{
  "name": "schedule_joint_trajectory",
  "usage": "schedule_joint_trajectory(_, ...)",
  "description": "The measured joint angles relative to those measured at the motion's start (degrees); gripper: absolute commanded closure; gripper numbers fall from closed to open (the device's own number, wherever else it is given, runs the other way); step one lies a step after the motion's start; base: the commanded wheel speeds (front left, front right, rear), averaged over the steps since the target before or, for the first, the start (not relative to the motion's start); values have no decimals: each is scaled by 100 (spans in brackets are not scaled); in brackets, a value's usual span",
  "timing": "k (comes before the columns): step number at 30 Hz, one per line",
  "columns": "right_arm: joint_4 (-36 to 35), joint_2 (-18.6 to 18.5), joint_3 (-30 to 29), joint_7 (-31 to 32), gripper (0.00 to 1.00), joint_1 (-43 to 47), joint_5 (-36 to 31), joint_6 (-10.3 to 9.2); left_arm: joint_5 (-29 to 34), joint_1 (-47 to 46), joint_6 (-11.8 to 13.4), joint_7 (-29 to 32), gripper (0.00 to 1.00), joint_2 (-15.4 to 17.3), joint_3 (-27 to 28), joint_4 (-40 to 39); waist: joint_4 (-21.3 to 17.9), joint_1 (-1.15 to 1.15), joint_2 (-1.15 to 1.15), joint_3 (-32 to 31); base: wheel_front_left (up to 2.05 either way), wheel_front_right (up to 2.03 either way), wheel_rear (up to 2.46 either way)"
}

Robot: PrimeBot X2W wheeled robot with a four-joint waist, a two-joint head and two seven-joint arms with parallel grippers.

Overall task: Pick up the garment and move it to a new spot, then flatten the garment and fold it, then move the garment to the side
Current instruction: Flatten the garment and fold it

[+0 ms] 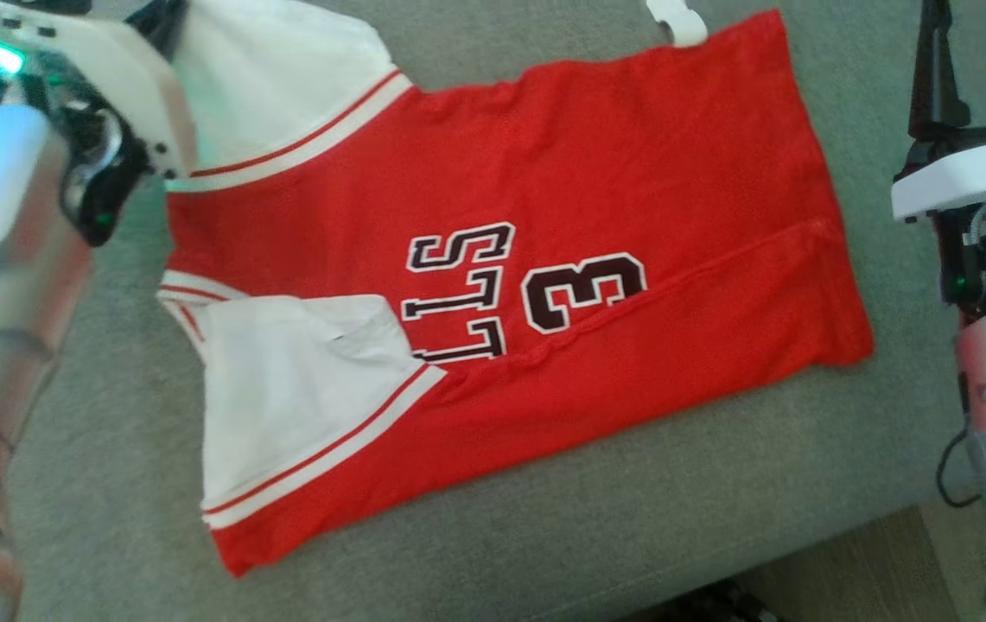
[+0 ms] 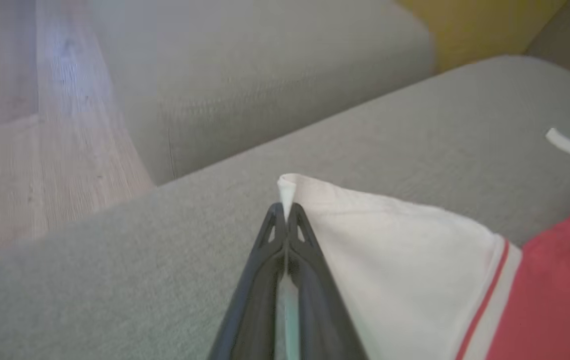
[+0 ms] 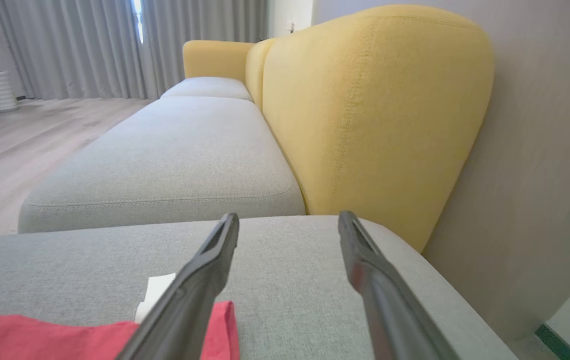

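Jersey (image 1: 613, 173) flat on sofa cushion (image 1: 544, 518); left fingers (image 2: 257, 290) pinching sleeve (image 2: 394, 240)

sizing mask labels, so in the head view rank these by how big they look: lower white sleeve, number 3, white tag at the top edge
Largest to smallest:
1. lower white sleeve
2. number 3
3. white tag, clearly smallest, though the frame's top edge may cut it off

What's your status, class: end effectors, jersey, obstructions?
Left end effector shut on jersey sleeve corner. Right end effector open, clear of cloth. Jersey partly folded on cushion. No obstruction seen.
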Motion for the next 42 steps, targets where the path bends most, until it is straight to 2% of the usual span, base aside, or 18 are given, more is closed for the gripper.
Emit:
schedule_joint_trajectory(7, 287, -315, 338, 548, 0, -30, 112, 0, -30, 20, 0, -1024, 100, -268, -71, -459, 460, 0, 0, -298, 0, 0, 0)
schedule_joint_trajectory(13, 854, -714, 780, 1356, 0, -32, 368, 0, 2, 358, 0, -1344, 100, -309, -243, -1085, 904, 0, 0, -510, 0, 0, 0)
schedule_joint_trajectory(24, 1825, -1368, 1069, 2006, 0, -394, 506, 0, 119, 701, 114, -1245, 100, -275, -500, -2368, 1581, 0, 0, -422, 0, 0, 0)
schedule_joint_trajectory(30, 2171, -1464, 1230, 2007, 0, -673, 506, 0, 120, 716, 259, -1185, 100, -265, -517, -2681, 1719, 1, 0, -175, 0, 0, 0)
schedule_joint_trajectory(40, 2509, -1529, 1634, 2008, 0, -1098, 587, 0, 119, 702, 364, -1132, 100, -242, -514, -2815, 1746, 0, 0, 17, 0, 0, 0)
schedule_joint_trajectory(41, 2533, -1529, 1696, 2030, 36, -1125, 633, 0, 115, 701, 387, -1139, 100, -241, -494, -2819, 1738, 0, 0, 22, 0, 0, 0)
schedule_joint_trajectory(42, 2544, -1528, 1770, 2063, 82, -1146, 682, 0, 97, 698, 407, -1139, 100, -240, -479, -2824, 1728, 1, 0, 26, 0, 0, 0)
